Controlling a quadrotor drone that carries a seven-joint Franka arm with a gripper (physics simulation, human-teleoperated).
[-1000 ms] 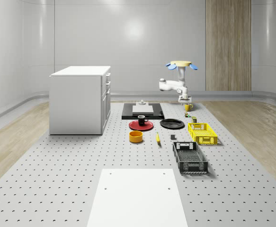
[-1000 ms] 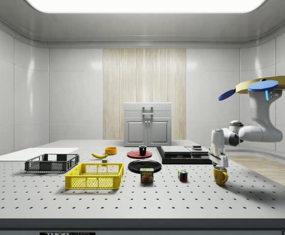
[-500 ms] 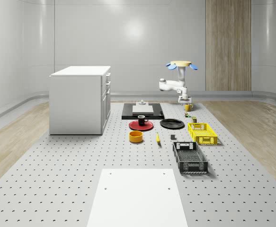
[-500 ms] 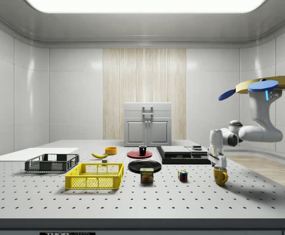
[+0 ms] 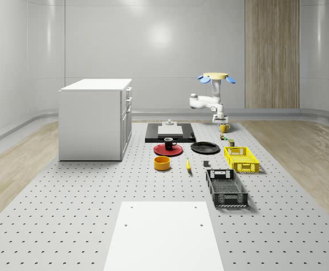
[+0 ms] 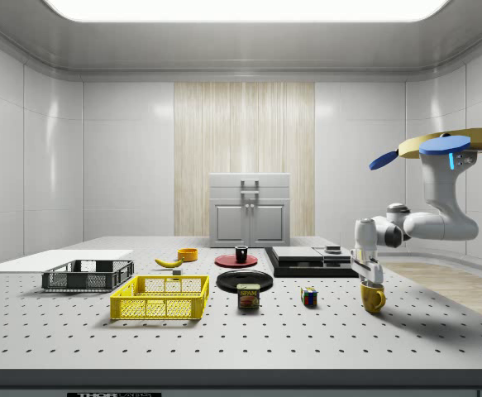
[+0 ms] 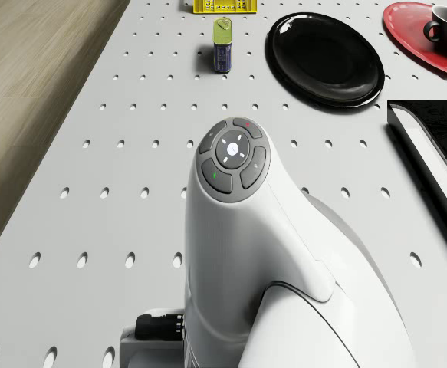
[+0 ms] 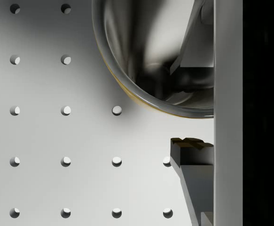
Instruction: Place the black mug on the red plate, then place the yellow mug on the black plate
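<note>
The yellow mug stands on the table near its far right corner in the whole-scene view. My gripper points straight down onto the mug's rim. In the wrist view the gripper straddles the mug wall, one finger inside and one outside, still open around it. The drone hovers above that corner. The black mug stands on the red plate. Beside it lies the black plate, with nothing on it.
A white cabinet stands at the whole-scene view's left, a black slab behind the plates. Nearer are a yellow basket, a black basket, an orange bowl, a banana, a can and a cube.
The gripper has sunk a little onto the yellow mug and its fingers are still open around the mug's wall. The drone and the mug stay in place.
</note>
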